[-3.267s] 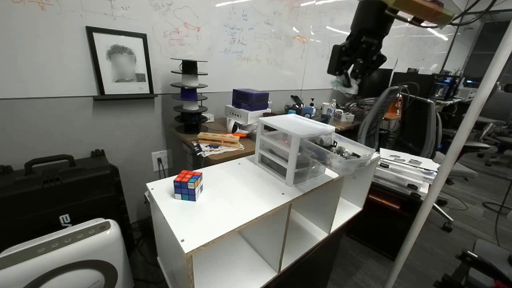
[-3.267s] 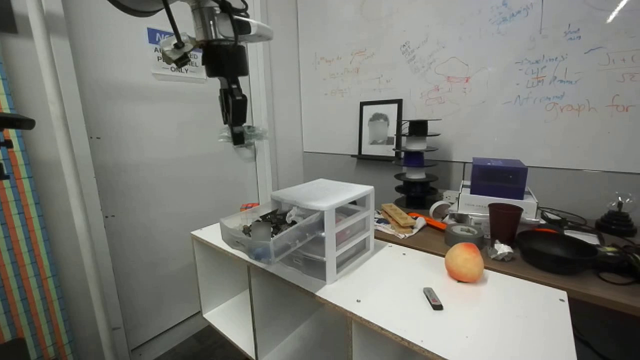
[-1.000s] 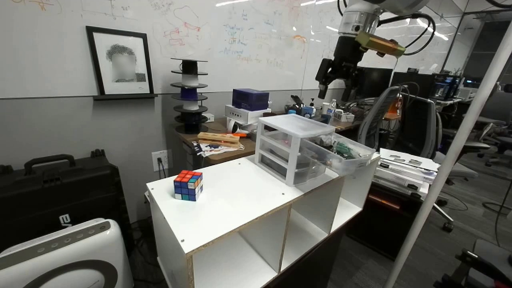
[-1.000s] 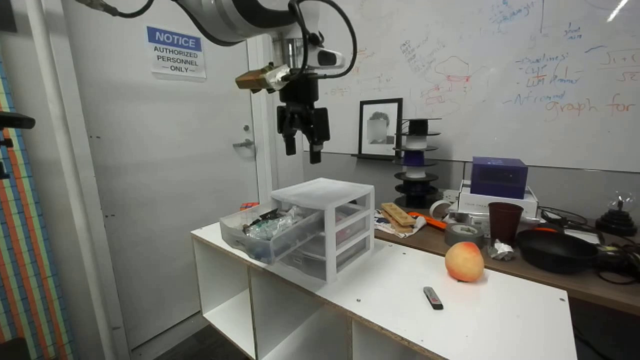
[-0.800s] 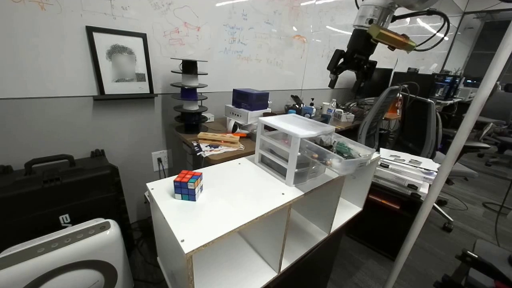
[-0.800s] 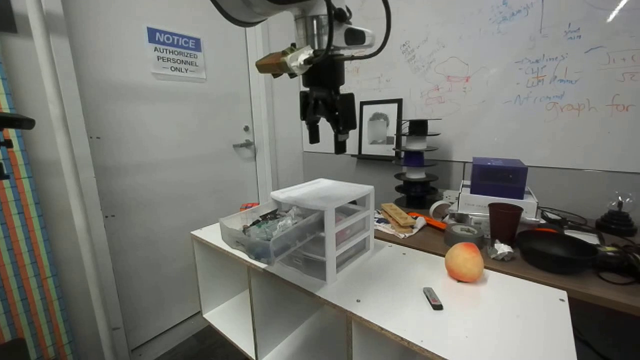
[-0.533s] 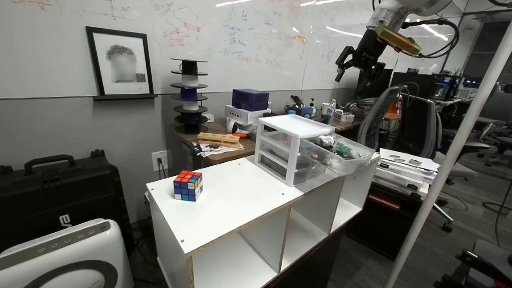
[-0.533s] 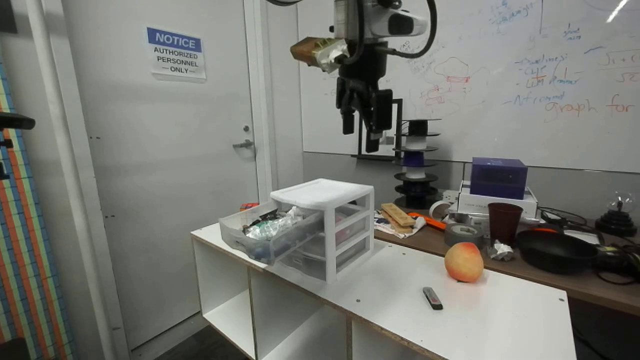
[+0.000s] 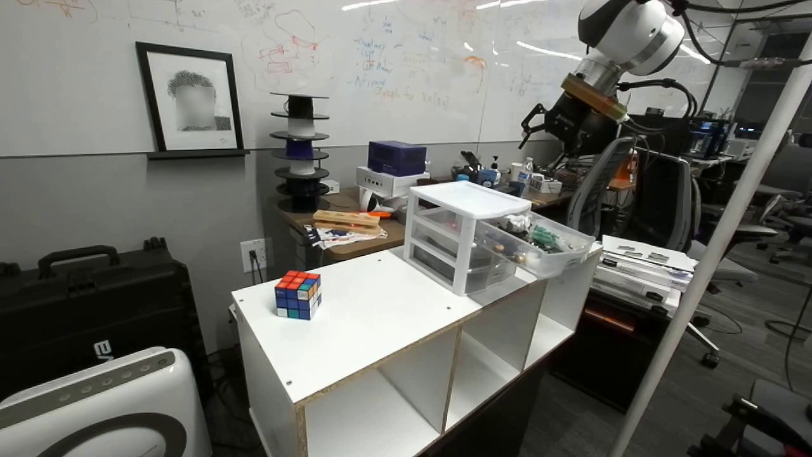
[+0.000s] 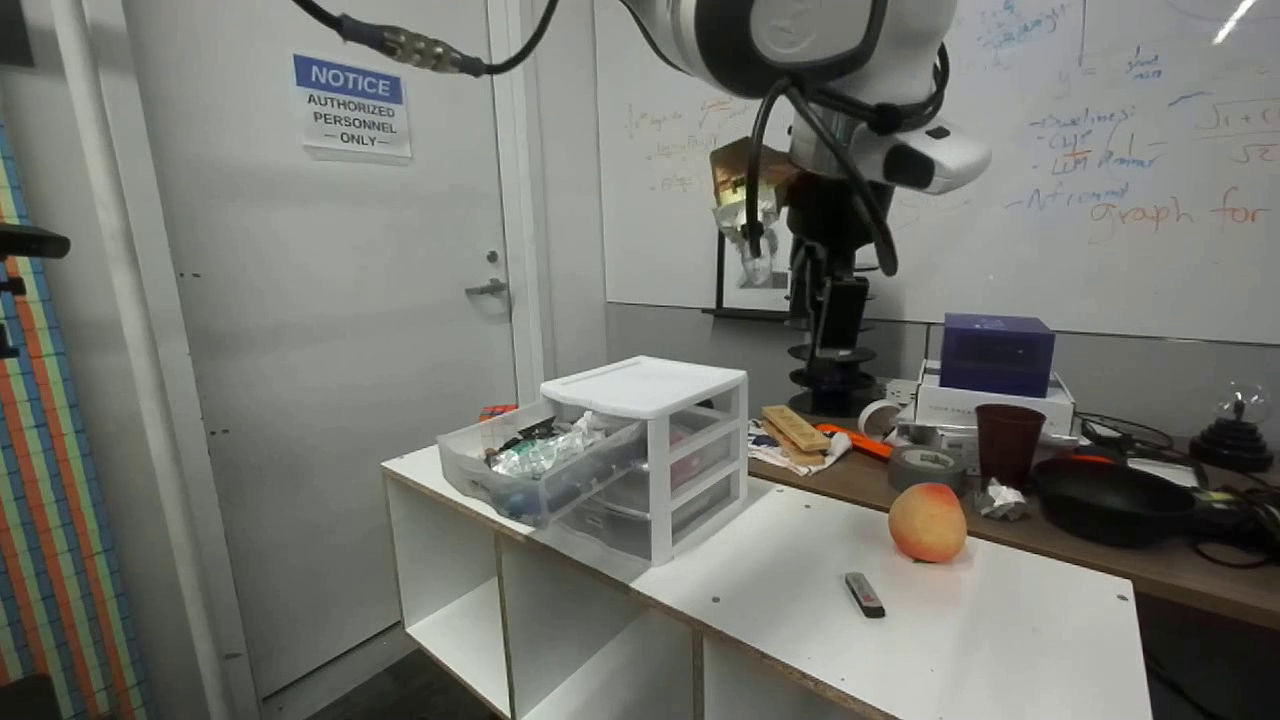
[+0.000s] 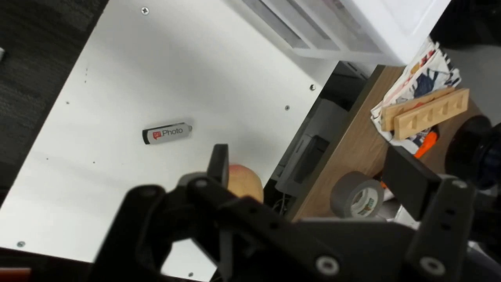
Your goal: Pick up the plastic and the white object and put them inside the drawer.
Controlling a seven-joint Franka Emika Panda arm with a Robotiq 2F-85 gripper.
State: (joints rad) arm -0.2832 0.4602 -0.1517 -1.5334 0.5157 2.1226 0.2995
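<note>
Gripper [image 11: 314, 172] — spread wide, nothing in grasp. Greenish plastic [image 9: 547, 237] inside the pulled-out top drawer [image 9: 561, 261], at three o'clock in an exterior view. In the wrist view: greyish-white stick [image 11: 167, 133] at nine o'clock, on the white cabinet [image 11: 117, 90] — peach [image 11: 246, 182] at six.

I have the white cabinet top [image 9: 361, 330] in both exterior views, its front long edge showing raw brown chipboard above open compartments [image 9: 374, 416]. Screw heads [image 11: 287, 107] sit in the board, several close to its edges. The drawer unit [image 10: 660, 460] stands upright between the two short edges, taking up most of the depth from front edge to back edge. I find the puzzle cube [image 9: 298, 294] at one end, close to that short edge and nearer the back corner. On the stretch beyond the unit, toward the opposite short edge, a peach [image 10: 928, 523] rests near the back edge; a grey-and-black stick [image 11: 167, 133] printed "Photo" lies flat, roughly midway between the long edges.
</note>
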